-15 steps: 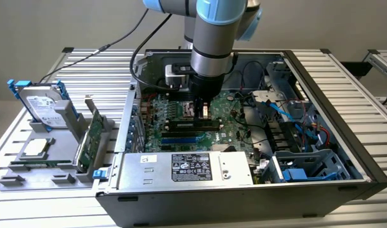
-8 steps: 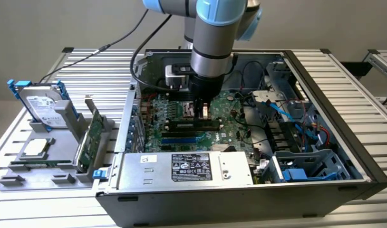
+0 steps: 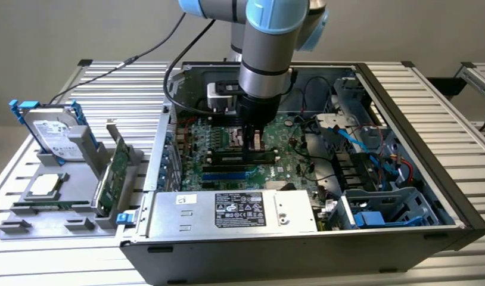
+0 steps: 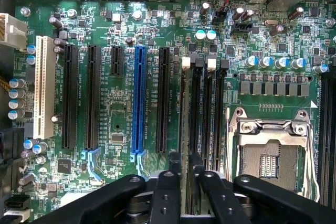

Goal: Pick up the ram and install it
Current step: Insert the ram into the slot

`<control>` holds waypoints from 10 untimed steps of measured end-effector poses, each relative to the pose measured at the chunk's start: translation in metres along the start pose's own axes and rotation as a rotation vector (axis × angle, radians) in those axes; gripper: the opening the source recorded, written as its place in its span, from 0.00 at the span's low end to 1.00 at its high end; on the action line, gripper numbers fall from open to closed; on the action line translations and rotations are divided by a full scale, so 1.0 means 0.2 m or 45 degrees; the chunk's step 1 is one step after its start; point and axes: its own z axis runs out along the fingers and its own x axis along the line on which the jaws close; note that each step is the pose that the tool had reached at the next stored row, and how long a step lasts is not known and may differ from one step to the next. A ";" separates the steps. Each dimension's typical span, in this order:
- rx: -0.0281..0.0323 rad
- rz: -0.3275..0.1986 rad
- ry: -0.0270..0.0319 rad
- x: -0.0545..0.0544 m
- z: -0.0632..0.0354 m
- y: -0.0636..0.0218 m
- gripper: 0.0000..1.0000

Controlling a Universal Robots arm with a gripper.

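My gripper (image 4: 186,163) is down inside the open computer case (image 3: 417,107), over the motherboard (image 4: 115,93). Its two black fingers (image 4: 174,167) are slightly open around the ram (image 4: 184,119), a thin green strip seen edge-on. The ram runs along the memory slot beside the white latch (image 4: 185,62), next to the other black memory slots (image 4: 210,114). Whether it is fully seated cannot be told. In the exterior view the gripper (image 3: 254,143) stands upright over the middle of the board, just above the row of slots (image 3: 242,158).
An empty CPU socket (image 4: 268,150) lies beside the memory slots, a blue expansion slot (image 4: 139,98) on the other side. On the exterior view's left a grey holder (image 3: 36,223) carries a hard drive (image 3: 52,134), a green expansion card (image 3: 115,173) and a chip (image 3: 44,186). The power supply (image 3: 235,211) sits at the case's front.
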 end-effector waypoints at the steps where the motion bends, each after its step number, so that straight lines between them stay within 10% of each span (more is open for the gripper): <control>1: 0.0000 0.000 -0.0001 0.00 0.000 0.000 0.27; 10: 0.0001 0.000 -0.0040 0.00 -0.104 0.015 0.45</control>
